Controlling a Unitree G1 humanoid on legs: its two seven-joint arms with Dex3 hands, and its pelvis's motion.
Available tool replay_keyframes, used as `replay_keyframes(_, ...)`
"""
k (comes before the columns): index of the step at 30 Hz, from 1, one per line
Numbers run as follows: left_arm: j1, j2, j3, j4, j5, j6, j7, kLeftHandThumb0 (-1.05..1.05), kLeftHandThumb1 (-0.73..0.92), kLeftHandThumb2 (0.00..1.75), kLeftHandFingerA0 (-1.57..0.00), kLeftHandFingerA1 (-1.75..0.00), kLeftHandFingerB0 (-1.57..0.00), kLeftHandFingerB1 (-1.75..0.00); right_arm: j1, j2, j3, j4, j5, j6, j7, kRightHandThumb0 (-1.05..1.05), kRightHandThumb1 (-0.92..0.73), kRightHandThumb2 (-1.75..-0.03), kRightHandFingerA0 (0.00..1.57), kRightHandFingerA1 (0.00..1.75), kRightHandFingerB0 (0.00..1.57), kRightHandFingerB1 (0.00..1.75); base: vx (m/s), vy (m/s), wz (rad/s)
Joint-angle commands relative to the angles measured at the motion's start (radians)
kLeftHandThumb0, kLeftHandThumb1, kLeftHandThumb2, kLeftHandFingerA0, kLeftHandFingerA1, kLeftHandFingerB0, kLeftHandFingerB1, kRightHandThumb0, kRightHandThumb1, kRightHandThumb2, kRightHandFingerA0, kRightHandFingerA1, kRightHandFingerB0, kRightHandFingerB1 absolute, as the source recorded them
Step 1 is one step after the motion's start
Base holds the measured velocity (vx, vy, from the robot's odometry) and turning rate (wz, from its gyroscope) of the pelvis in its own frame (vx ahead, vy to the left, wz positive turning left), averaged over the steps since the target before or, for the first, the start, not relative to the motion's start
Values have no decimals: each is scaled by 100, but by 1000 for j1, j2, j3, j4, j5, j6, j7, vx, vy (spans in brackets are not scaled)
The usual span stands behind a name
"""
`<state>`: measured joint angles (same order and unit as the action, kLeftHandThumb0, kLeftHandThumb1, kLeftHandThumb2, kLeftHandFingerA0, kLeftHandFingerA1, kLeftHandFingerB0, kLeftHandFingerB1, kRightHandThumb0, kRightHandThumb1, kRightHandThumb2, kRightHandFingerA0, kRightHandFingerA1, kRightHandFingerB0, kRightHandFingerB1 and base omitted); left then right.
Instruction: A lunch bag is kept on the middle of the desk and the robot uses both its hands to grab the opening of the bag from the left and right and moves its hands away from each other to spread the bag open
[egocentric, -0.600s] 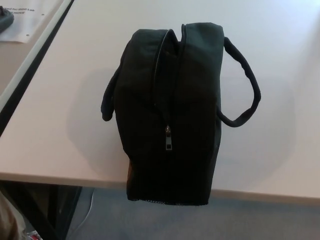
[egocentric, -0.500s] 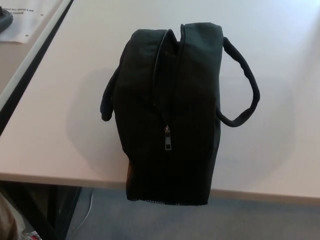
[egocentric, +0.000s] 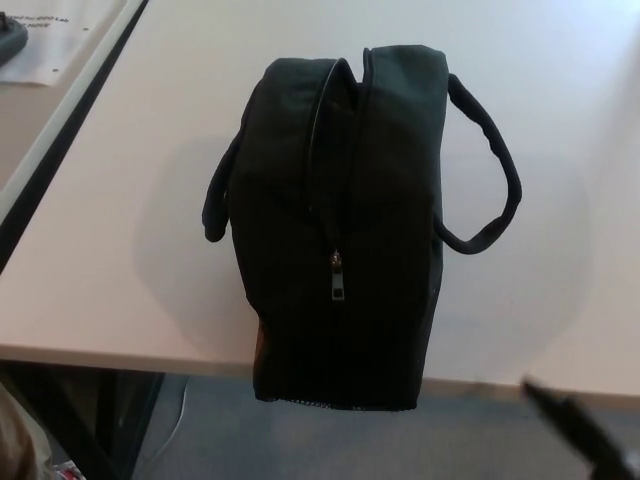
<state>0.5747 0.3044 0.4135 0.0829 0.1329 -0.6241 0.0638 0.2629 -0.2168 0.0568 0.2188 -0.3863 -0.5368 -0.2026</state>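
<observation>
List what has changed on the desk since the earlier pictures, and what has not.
A blurred black part of the robot's right hand has come into view at the lower right corner, below the desk edge and clear of the lunch bag. It touches nothing yet. The left hand does not show. The bag has not moved: it lies with its zipper pull near the front and a handle loop on its right side.

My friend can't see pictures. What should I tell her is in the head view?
A black lunch bag stands on a pale desk, its near end sticking out over the desk's front edge. Its zipper pull sits partway along the top, and a handle loops out on each side. A blurry black bit of the robot's right hand pokes in at the bottom right corner.
</observation>
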Motion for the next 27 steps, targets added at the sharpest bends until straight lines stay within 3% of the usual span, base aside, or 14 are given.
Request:
replay_keyframes(1,-230,243,367,9,141,-371,209,-10,44,53,-39,-36,-29,-31,-209,-220,-327,-264,-160,-199,-241,-30,-52,-57,19,30,13,27,0,0,0)
replay_keyframes(5,-369,367,386,78,138,-369,199,-25,49,54,-43,-35,-34,-32,-337,-303,-365,-263,-157,-166,-211,-29,-50,-56,26,34,21,29,0,0,0)
replay_keyframes(8,-461,486,357,152,278,-354,242,-31,53,56,-35,-33,-31,-32,-456,-381,-344,-222,-190,-91,-162,-34,-48,-55,32,37,26,30,0,0,0)
replay_keyframes(9,-495,522,325,190,295,-354,239,-38,49,65,-32,-38,-32,-39,-499,-405,-326,-190,-172,-77,-123,-35,-49,-55,30,36,26,30,0,0,0)
replay_keyframes(10,-569,599,248,253,379,-351,265,-25,49,57,-39,-34,-33,-33,-616,-451,-276,-97,-173,-60,-71,-34,-48,-55,29,36,25,30,0,0,0)
replay_keyframes(13,-725,713,88,361,538,-391,335,-10,43,53,-36,-33,-26,-33,-785,-501,-179,30,-222,-32,1,-32,-49,-55,27,35,21,29,0,0,0)
replay_keyframes(15,-830,736,-15,393,664,-401,445,-8,46,55,-39,-35,-31,-34,-869,-512,-123,95,-263,-37,21,-33,-49,-55,25,35,19,29,0,0,0)
replay_keyframes(16,-896,742,-85,398,739,-396,501,4,32,91,-31,-58,-20,-54,-933,-515,-78,136,-289,-43,59,-35,-50,-56,22,36,16,28,0,0,0)
replay_keyframes(17,-947,742,-140,397,791,-388,535,4,32,91,-31,-58,-20,-54,-986,-515,-39,168,-307,-50,97,-35,-50,-56,22,36,16,28,0,0,0)
replay_keyframes(18,-983,749,-186,387,827,-377,539,10,40,76,-41,-41,-28,-36,-1030,-510,-8,210,-325,-74,91,-36,-48,-55,24,38,19,29,0,0,0)
replay_keyframes(22,-1110,741,-358,371,983,-326,600,2,40,69,-40,-41,-23,-39,-1155,-472,81,298,-383,-86,105,-38,-47,-55,30,37,20,30,0,0,0)
replay_keyframes(25,-1196,716,-480,366,1077,-336,650,-6,45,56,-42,-39,-30,-37,-1237,-448,140,369,-403,-116,115,-35,-44,-53,31,36,22,31,0,0,0)
replay_keyframes(26,-1228,698,-522,362,1103,-349,655,-1,41,69,-38,-39,-27,-38,-1269,-439,163,395,-414,-125,123,-36,-46,-55,29,36,23,31,0,0,0)
replay_keyframes(27,-1236,692,-533,359,1106,-353,647,-1,41,69,-38,-39,-27,-38,-1279,-436,172,405,-417,-128,128,-36,-46,-55,29,36,23,31,0,0,0)
